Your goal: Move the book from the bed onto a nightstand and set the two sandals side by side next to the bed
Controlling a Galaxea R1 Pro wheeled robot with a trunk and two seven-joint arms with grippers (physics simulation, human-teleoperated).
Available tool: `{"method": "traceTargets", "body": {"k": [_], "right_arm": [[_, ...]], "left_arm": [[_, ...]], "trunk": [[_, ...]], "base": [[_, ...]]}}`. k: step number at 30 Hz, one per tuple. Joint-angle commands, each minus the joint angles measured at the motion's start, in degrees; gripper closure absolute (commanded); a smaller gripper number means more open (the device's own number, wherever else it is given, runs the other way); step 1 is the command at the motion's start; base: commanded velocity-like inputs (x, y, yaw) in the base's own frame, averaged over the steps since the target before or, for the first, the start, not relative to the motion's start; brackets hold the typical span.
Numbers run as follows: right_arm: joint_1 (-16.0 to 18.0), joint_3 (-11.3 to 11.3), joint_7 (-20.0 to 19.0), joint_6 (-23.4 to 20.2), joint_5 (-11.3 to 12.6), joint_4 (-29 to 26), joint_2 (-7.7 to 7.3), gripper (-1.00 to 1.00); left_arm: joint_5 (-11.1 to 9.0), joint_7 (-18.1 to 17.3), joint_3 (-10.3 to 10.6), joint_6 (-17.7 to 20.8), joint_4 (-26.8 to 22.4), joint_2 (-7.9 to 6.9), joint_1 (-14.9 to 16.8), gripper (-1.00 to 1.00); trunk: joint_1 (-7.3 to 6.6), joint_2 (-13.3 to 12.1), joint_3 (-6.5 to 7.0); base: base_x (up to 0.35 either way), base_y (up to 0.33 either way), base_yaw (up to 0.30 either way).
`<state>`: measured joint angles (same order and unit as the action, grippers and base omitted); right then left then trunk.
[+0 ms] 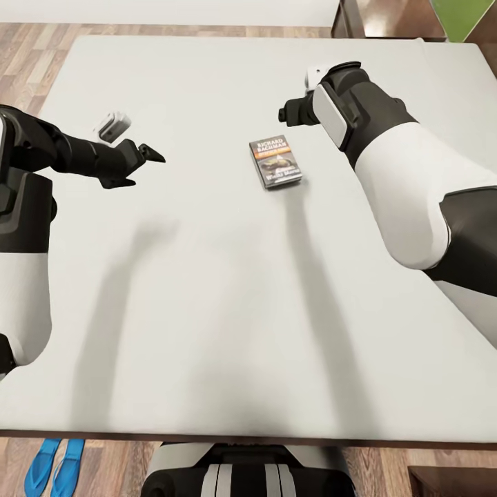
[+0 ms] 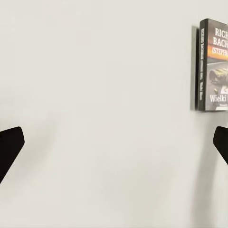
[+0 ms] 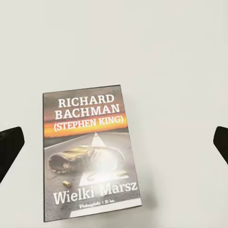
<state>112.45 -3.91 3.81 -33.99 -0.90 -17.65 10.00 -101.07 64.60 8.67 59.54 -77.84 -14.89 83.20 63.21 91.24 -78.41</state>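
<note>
While the book (image 1: pixel 275 161) lies flat on the bed (image 1: pixel 207 290), the right gripper (image 3: pixel 114 142) hovers over it, fingers apart, so next it should drop and pinch; left gripper (image 1: pixel 141 166) spread too.

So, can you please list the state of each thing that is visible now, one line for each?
book: closed, lying flat on the bed, cover up, not held.
bed: mattress bare apart from the book.
two sandals: on the floor side by side, next to the bed.
left tool: open, empty, above the mattress.
right tool: open, empty, above the book.
</note>
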Motion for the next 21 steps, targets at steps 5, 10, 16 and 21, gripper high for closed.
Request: {"method": "traceTargets", "body": {"k": [5, 10, 16, 21], "right_arm": [[0.1, -0.3, 0.1, -0.1, 0.0, 0.2, 0.0, -1.0], [0.1, -0.4, -0.1, 0.6, 0.0, 0.3, 0.0, -1.0], [0.1, -0.5, -0.1, 2.5, -0.2, 0.3, 0.0, -1.0], [-0.1, -0.6, -0.1, 3.7, -0.4, 0.2, 0.0, -1.0]], "left_arm": [[-0.6, 0.5, 0.0, 0.1, 0.0, 0.0, 0.2, -1.0], [-0.7, 0.5, 0.0, 0.1, -0.1, 0.02, 0.7, -1.0], [-2.1, 0.5, 0.1, 0.1, -0.1, -0.01, 1.3, -1.0], [-3.2, 0.5, 0.1, 0.1, 0.0, -0.05, 1.6, -1.0]], "trunk": [[0.0, 0.0, -0.47], [0.0, 0.0, -0.92], [0.0, 0.0, -1.45], [0.0, 0.0, -1.76]], "base": [[0.0, 0.0, 0.0], [0.0, 0.0, 0.0], [0.0, 0.0, 0.0], [0.0, 0.0, 0.0]]}}
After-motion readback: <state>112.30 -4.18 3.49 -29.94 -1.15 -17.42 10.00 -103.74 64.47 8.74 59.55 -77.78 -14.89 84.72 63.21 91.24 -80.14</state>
